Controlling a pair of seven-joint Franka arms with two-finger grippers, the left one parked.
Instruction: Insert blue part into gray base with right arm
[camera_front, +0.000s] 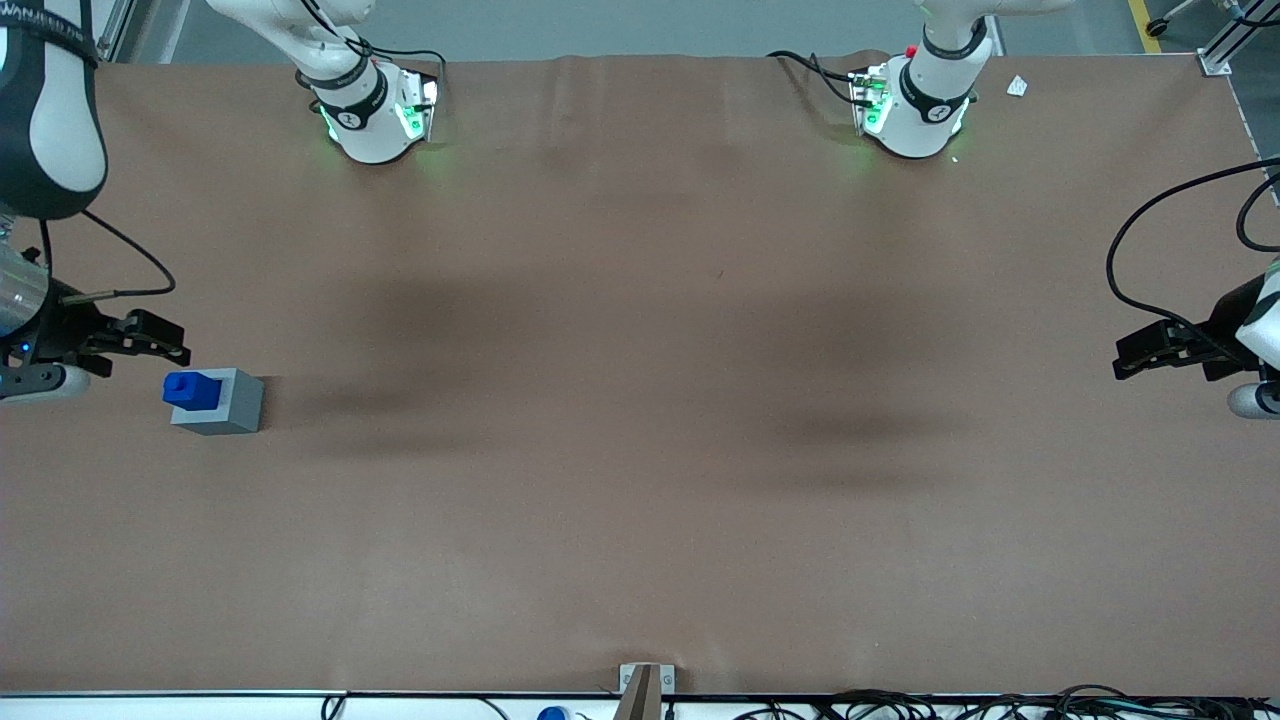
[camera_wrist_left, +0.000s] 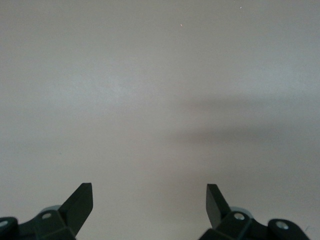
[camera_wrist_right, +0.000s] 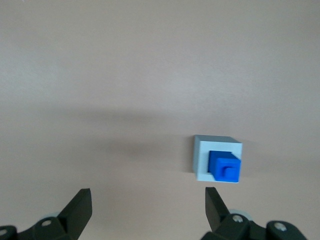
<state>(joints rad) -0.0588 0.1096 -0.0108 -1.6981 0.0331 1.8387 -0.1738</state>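
The gray base (camera_front: 222, 403) stands on the brown table at the working arm's end. The blue part (camera_front: 192, 390) sits in the top of the base, its knob up, standing partly proud of it. In the right wrist view the blue part (camera_wrist_right: 225, 168) fills the recess of the gray base (camera_wrist_right: 202, 157). My right gripper (camera_front: 150, 338) is open and empty, apart from the base and a little farther from the front camera than it. In the wrist view the gripper (camera_wrist_right: 148, 206) holds nothing, with the base off to one side of one fingertip (camera_wrist_right: 212, 197).
The brown table (camera_front: 640, 400) carries the two arm pedestals (camera_front: 375, 120) at its edge farthest from the front camera. A small white scrap (camera_front: 1017, 87) lies near the parked arm's pedestal. A bracket (camera_front: 645, 680) sits at the near edge.
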